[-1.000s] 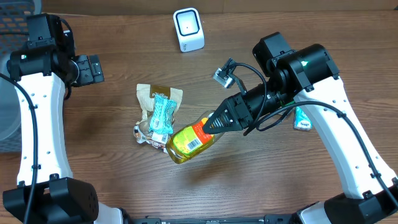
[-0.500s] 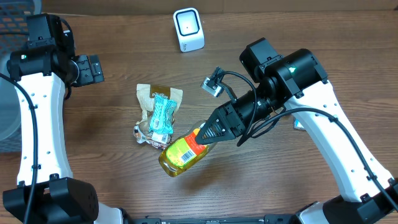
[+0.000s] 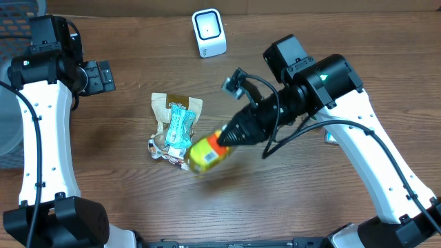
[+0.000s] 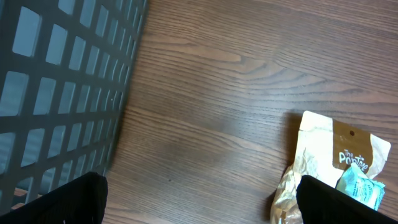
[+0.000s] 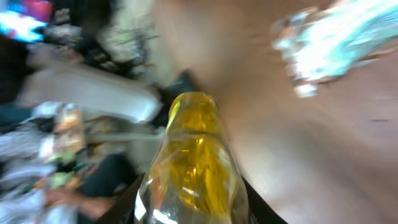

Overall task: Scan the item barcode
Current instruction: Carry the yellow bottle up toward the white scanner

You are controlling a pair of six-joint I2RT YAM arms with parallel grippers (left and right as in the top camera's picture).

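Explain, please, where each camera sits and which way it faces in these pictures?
Overhead: fixed above the table, looking straight down; both arms show, the right gripper shut on the yellow bottle.
Left wrist: on the left arm, looking down at wood, a basket and the popcorn bag; the open left gripper shows as dark fingertips in the bottom corners.
Right wrist: blurred, looking along the held bottle; the gripper itself barely shows.
Shared: overhead and left wrist see the popcorn bag; overhead and right wrist the bottle.

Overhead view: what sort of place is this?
Probably a mock checkout bench: a white scanner on the wooden table, snack packets and a mesh basket at the left edge.
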